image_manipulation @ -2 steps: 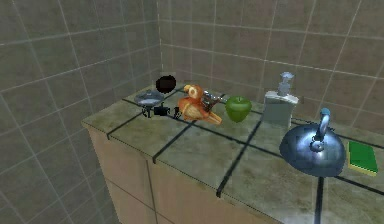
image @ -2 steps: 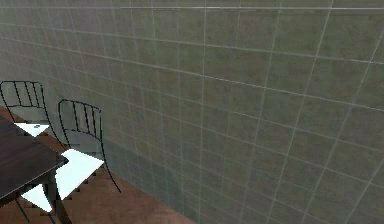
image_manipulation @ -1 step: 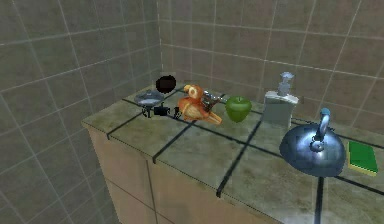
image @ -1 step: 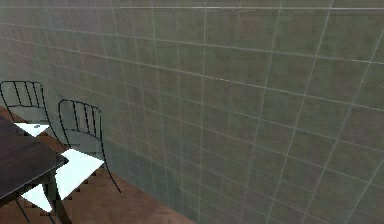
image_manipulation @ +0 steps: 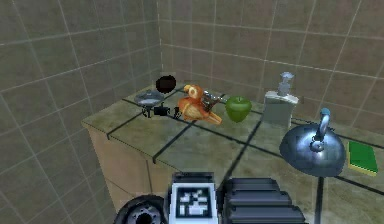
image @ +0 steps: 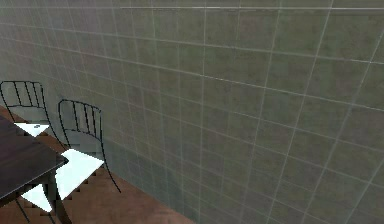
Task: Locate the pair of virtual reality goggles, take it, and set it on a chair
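— Goggles: where are they?
— I can't name them for sure. In the arm side view, near the far left corner of the counter (image_manipulation: 190, 140), lies a low black thing (image_manipulation: 160, 112), just left of an orange thing (image_manipulation: 197, 105). It may be the goggles, but it is only a blob.
— What else is up there?
— A dark round thing (image_manipulation: 165, 82) by the wall, a grey dish (image_manipulation: 150, 98) below it, and an apple (image_manipulation: 238, 108) right of the orange thing. Then a pale bottle (image_manipulation: 283, 98), a metal kettle (image_manipulation: 305, 152) with a handle (image_manipulation: 322, 125), and a green sponge (image_manipulation: 364, 158) at the right edge.
— And the gripper (image_manipulation: 140, 212)?
— Its dark body sits at the bottom edge, left of a white marker (image_manipulation: 196, 200) and the arm (image_manipulation: 262, 205). I can't make out its far end, so I cannot tell how the jaws stand or whether they hold anything.
— Chairs?
— Two with wire backs and white seats, in the forward view's lower left: a near chair (image: 82, 150) and a far chair (image: 28, 105). Both stand beside a dark table (image: 22, 160), along a tiled wall (image: 250, 110).
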Robot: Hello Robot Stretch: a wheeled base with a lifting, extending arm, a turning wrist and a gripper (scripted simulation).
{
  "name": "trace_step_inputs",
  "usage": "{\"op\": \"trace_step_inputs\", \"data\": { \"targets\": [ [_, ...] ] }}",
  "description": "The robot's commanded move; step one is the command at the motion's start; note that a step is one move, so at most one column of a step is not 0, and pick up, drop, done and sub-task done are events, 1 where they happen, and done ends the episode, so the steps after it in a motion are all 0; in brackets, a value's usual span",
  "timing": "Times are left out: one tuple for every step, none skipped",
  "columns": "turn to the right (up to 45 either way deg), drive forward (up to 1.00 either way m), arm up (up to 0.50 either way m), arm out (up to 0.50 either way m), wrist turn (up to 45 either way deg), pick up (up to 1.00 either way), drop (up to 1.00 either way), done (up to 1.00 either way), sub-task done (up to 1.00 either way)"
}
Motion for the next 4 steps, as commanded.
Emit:
{"op": "trace_step_inputs", "data": {
  "targets": [
    [0.0,0.0,0.0,0.5,0.0,0.0,0.0,0.0,0.0],
    [0.0,0.0,0.0,0.0,45.0,0.0,0.0,0.0,0.0],
    [0.0,0.0,0.0,0.0,45.0,0.0,0.0,0.0,0.0],
    [0.0,0.0,0.0,0.0,45.0,0.0,0.0,0.0,0.0]
  ]
}}
